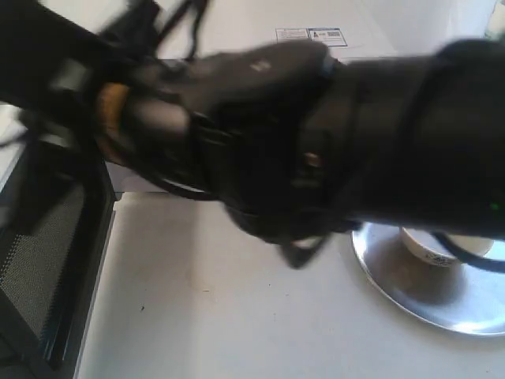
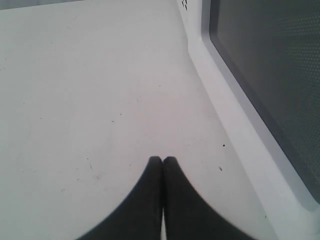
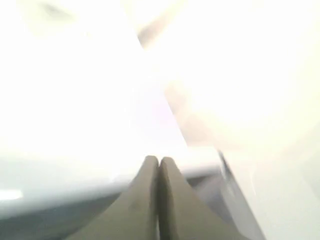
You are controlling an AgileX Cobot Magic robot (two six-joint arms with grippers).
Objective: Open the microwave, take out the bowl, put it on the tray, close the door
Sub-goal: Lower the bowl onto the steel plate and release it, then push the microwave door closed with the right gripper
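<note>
- Blurred black arm (image 1: 379, 134): nearest the exterior camera, it enters at the right edge and reaches across the middle to the left. It hides much of the scene, and its claw cannot be made out in this view.
- Worktop (image 1: 221, 308): a plain white surface that carries everything else.
- Microwave (image 1: 260, 20): at the back, with only its white top and a sticker (image 1: 312, 35) visible above the arm.
- Door (image 1: 47, 260): stands open at the left. Its dark meshed window faces right, and its long edge runs from the oven toward the camera.
- Tray (image 1: 418, 296): lies flat on the worktop at the lower right, cut off by the frame edge.
- Bowl (image 1: 422, 246): sits upright on the far part of the tray, with its rim hidden under the arm. It lies below the right claw and well to its right; how it lies relative to the left claw cannot be told.
- Left claw (image 2: 162, 161): fingertips pressed together and holding nothing, well above bare worktop just beside a white-framed dark window panel.
- Right claw (image 3: 159, 161): fingertips likewise together and empty. Its surroundings are washed out by glare.
</note>
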